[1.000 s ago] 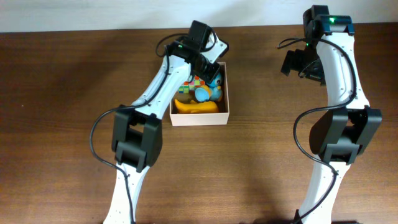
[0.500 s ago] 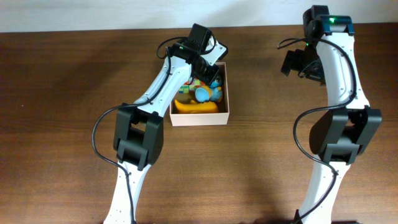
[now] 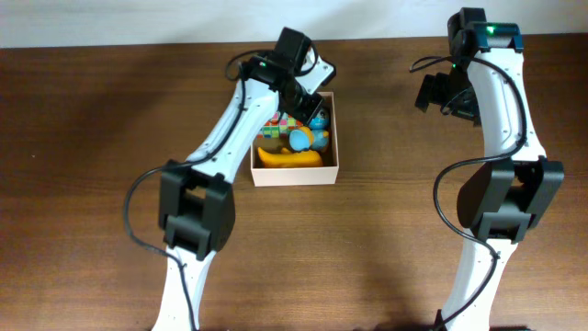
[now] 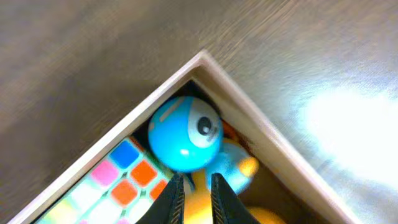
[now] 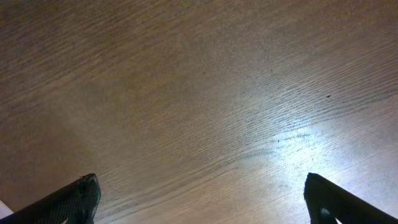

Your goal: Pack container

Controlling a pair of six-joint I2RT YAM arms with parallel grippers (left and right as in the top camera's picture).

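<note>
The container (image 3: 294, 175) is a square white-walled box at the table's middle back; its corner wall shows in the left wrist view (image 4: 261, 130). Inside lie a round blue toy with an eye (image 4: 185, 134) (image 3: 319, 120), a multicoloured puzzle cube (image 4: 118, 180) (image 3: 280, 122) and a yellow toy (image 3: 289, 158). My left gripper (image 3: 308, 103) (image 4: 194, 186) hovers over the box's far corner, just above the blue toy, its fingers nearly together with nothing between them. My right gripper (image 3: 441, 92) (image 5: 202, 199) is wide open and empty over bare table at the back right.
The brown wooden table (image 3: 404, 239) surrounds the box. A pale wall runs along the table's far edge (image 3: 138, 23). The left arm's links (image 3: 230, 138) pass beside the box's left wall.
My left arm has swung a little to the left and its wrist has drawn slightly back from the box. The right arm has not moved.
</note>
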